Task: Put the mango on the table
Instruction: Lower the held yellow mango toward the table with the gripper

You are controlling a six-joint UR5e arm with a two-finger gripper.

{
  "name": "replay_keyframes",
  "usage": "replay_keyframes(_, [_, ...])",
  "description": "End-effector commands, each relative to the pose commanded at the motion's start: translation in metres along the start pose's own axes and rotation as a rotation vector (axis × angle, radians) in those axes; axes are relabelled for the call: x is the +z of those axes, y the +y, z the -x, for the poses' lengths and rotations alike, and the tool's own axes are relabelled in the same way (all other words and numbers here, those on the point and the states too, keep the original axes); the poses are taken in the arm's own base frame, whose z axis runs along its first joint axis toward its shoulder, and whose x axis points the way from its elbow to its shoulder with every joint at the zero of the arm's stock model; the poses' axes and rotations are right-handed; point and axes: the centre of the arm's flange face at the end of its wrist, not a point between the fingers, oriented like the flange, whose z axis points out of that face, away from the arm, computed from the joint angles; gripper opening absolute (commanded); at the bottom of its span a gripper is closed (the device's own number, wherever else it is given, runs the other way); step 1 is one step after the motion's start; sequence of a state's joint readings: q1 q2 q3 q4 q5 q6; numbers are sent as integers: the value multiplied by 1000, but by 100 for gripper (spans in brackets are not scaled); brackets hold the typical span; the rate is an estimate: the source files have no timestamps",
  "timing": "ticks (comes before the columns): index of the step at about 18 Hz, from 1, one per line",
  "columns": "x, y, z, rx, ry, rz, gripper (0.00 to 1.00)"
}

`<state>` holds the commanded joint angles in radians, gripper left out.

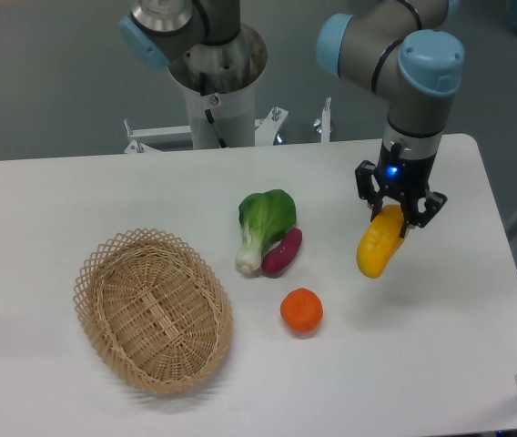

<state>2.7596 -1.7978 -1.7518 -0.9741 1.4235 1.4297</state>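
The mango is an elongated yellow fruit, orange at its upper end. It hangs tilted from my gripper, which is shut on its upper end. The mango is over the right part of the white table; whether its lower tip touches the tabletop I cannot tell. The gripper's black fingers straddle the fruit's top, with a blue light lit on the wrist above.
A round orange lies left of the mango. A bok choy and a purple sweet potato lie at mid-table. An oval wicker basket stands at the front left. The arm's base column is at the back.
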Motion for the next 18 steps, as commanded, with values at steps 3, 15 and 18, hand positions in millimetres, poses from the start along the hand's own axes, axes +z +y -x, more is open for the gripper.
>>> replay_keyframes(3, [9, 2, -4, 23, 7, 3, 48])
replay_keyframes(15, [64, 12, -2, 104, -28, 6, 48])
replay_keyframes(18, [70, 12, -4, 144, -54, 8, 48])
